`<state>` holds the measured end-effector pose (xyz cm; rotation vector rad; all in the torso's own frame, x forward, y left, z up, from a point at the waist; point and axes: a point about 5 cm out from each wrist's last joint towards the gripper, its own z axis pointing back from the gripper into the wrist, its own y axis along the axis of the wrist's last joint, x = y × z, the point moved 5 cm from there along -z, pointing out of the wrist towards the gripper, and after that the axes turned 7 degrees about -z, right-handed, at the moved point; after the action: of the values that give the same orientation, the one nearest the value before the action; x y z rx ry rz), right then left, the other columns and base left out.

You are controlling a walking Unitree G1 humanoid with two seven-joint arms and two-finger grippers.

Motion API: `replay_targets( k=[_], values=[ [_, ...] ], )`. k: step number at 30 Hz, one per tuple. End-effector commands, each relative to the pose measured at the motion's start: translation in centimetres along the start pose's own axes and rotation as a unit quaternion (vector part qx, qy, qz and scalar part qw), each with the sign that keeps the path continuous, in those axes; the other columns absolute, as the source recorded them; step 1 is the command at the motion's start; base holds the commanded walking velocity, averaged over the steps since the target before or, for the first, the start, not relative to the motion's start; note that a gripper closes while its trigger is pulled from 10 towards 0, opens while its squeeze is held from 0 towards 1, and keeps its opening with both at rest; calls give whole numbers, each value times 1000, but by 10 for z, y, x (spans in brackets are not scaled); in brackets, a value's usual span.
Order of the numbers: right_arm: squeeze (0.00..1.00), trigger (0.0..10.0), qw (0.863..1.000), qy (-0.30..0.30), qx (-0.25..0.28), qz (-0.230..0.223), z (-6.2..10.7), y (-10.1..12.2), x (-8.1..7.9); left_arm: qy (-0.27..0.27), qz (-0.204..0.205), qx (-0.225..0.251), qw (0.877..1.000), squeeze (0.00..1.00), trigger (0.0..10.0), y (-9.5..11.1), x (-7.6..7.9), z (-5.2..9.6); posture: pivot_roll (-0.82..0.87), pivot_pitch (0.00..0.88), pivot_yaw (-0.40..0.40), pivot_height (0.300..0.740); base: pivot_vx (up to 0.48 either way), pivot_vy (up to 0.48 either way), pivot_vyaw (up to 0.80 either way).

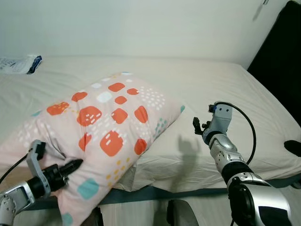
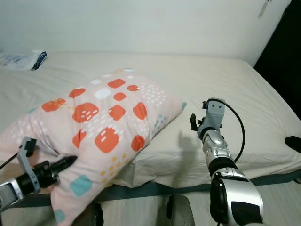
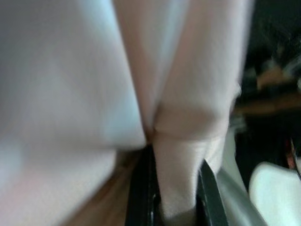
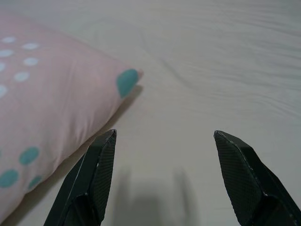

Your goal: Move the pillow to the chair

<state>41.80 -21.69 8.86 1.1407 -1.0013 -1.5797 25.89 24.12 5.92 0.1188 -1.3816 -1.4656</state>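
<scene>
On the bed (image 1: pixel 225 84), seen from the head: pink pillow (image 1: pixel 108 127) lying near the front edge, left gripper (image 1: pixel 70 167) pinching its near corner, right gripper (image 1: pixel 201 126) up beside the far corner. Close up by the left wrist: cloth squeezed tight between two black fingers (image 3: pixel 141 188), so best to keep that pinch firm. Close up by the right wrist: fingers (image 4: pixel 94 174) wide apart over bare sheet, best slid in onto the corner before lifting.

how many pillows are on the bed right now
1. The pillow, pink with orange, white and teal patches, lies on the near left part of the bed; the left gripper pinches its near edge. Another could be outside the picture.
</scene>
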Motion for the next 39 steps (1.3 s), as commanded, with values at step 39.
replay_targets(
  k=[39],
  values=[
    [0,10000,989,30,-41,-139,-2,-1,2,354,-138,32,924,0,0,56,-105,69,41,47,-121,563,0,0,0]
  ],
)
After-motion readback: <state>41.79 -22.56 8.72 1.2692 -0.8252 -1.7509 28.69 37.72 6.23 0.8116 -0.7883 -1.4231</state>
